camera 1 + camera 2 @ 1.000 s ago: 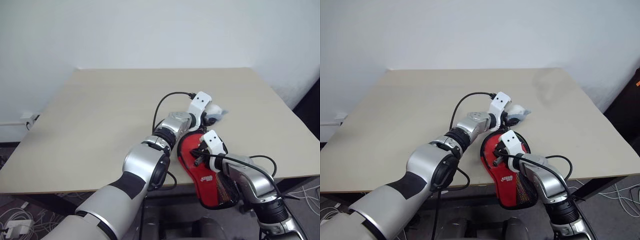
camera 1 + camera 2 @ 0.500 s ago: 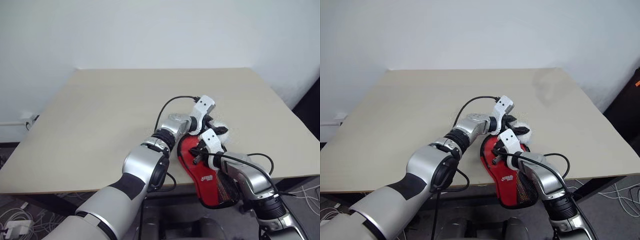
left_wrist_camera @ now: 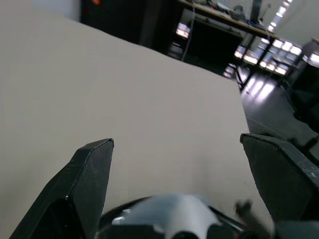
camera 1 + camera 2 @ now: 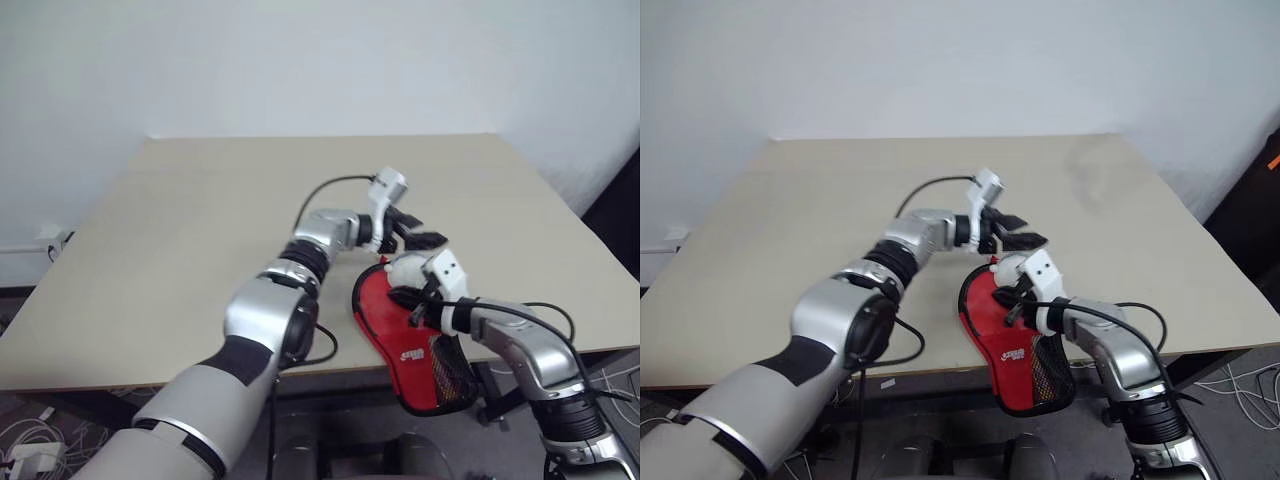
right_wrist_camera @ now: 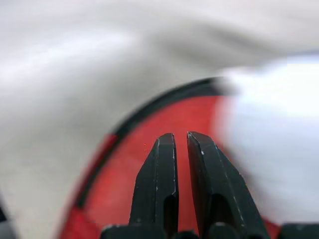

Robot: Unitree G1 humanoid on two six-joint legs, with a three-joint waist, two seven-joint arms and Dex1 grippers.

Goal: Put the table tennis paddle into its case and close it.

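The left gripper [image 4: 418,232] has lifted off the flat red-and-black paddle-shaped case [image 4: 400,335], jaws now wide; the right gripper [image 4: 398,272] stays closed over it.

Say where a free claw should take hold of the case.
Best the black mesh end of the case, from the table's near edge: it overhangs there, so fingers could probably close above and below. The rest lies flat.
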